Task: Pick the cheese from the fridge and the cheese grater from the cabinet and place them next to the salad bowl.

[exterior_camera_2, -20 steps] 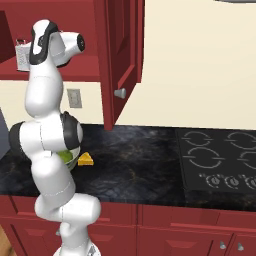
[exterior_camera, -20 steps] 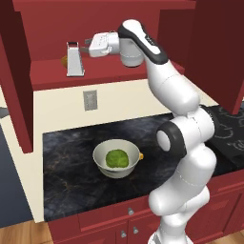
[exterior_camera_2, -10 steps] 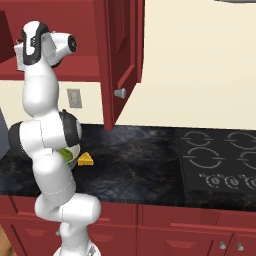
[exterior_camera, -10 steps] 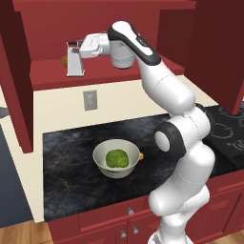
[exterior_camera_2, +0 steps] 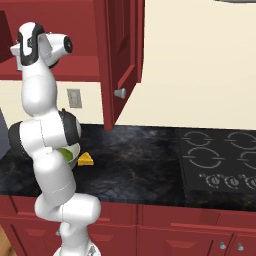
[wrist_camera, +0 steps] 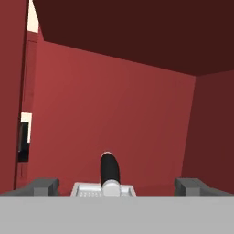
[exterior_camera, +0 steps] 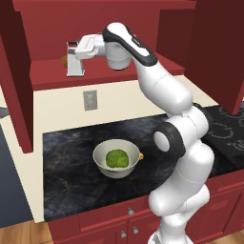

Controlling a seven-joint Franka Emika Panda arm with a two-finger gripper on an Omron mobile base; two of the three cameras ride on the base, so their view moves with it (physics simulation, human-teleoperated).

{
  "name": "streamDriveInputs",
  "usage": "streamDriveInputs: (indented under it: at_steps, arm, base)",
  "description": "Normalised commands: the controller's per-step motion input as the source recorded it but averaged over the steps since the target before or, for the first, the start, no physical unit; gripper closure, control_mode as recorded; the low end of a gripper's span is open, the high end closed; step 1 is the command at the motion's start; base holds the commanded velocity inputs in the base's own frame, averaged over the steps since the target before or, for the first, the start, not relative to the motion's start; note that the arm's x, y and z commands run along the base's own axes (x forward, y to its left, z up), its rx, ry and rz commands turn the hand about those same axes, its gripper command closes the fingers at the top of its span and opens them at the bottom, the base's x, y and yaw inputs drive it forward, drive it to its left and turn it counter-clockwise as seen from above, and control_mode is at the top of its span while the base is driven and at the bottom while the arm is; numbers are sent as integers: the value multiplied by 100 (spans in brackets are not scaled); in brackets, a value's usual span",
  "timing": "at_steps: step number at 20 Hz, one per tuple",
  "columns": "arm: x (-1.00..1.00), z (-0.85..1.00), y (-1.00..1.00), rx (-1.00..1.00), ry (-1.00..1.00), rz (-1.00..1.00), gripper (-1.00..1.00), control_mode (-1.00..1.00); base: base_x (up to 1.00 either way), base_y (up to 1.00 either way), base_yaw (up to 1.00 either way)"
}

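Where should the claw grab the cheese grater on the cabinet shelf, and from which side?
Grip the top of the cheese grater, at or just under its handle. It stands upright on the cabinet shelf and tapers upward, so the top is the narrowest part. Come in level from the open front, as the open claw is doing, one finger each side.

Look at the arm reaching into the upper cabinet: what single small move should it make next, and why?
Probably close the gripper. In the hand view its open fingers stand either side of the cheese grater, whose black handle sits centred between them. The cheese already lies beside the salad bowl, so the grater is what remains.
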Motion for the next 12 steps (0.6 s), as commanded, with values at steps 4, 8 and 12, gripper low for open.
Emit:
streamDriveInputs:
  at_steps: [4, 8, 12]
  arm:
    - [0, -4, 17, 0, 0, 0, 100, -100]
    - [0, -3, 8, 0, 0, 0, 100, -100]
    - [0, 0, 4, 0, 0, 0, 100, -100]
  base:
    - [0, 0, 0]
    - [0, 0, 0]
    - [0, 0, 0]
